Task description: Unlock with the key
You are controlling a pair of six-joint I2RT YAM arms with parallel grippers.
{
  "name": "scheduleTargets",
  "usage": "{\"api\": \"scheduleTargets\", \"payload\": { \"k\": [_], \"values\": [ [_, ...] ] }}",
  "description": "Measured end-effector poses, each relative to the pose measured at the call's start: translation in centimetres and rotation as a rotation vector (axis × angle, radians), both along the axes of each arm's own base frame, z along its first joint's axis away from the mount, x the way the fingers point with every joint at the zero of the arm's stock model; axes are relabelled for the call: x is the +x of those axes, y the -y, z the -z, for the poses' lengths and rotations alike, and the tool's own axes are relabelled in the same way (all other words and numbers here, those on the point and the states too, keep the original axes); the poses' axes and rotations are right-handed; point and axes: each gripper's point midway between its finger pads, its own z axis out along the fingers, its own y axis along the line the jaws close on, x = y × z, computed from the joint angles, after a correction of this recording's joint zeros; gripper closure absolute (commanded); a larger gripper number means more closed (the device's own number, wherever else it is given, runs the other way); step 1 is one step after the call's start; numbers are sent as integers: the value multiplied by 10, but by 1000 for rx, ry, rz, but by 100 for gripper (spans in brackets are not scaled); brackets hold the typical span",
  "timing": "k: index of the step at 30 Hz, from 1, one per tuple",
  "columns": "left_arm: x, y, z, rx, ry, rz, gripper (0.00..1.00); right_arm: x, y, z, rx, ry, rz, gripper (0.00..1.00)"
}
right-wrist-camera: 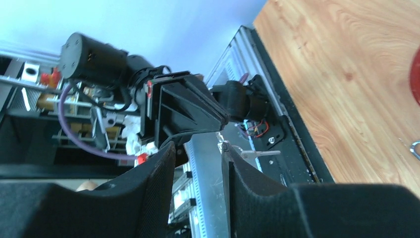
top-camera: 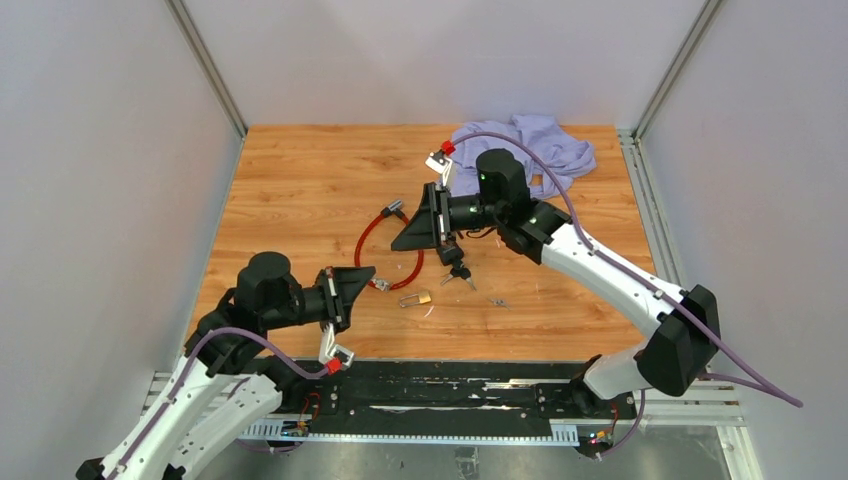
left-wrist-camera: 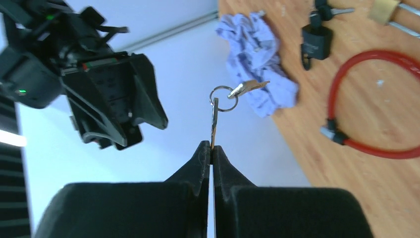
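Pinching the key (left-wrist-camera: 214, 119) in my clamped left gripper (left-wrist-camera: 212, 149) — right gripper (right-wrist-camera: 198, 154) half-parted, empty — I've not yet inserted it into the brass padlock (top-camera: 417, 299).

In front of you, a wood-grain counter (top-camera: 300, 180), a crumpled lilac cloth (top-camera: 540, 150) at its far right corner, a red cable lock (top-camera: 358, 243) looped near the middle, a brass padlock (top-camera: 415, 299) nearer you, a black padlock (top-camera: 458, 270) with keys to its right.

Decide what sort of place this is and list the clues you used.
Probably a robot lab test cell: a wooden table boxed in by plain white panels, a left arm and right arm mounted at its near edge, and practice props: a red cable lock and brass padlock.
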Motion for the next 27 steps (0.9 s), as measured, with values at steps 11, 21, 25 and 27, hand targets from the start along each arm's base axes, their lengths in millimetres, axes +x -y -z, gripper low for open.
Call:
{"api": "scheduleTargets", "payload": {
  "k": [11, 21, 25, 27],
  "values": [
    [-6, 19, -55, -165, 282, 124, 100, -31, -2, 4, 108, 7, -164, 63],
    [-14, 24, -69, -210, 329, 171, 100, -47, 1, -13, 195, 72, -219, 70],
    [-13, 24, -66, -209, 326, 171, 100, -53, -2, -18, 219, 79, -234, 75],
    [-13, 24, -66, -210, 327, 171, 99, -56, -3, -20, 233, 84, -240, 78]
  ]
}}
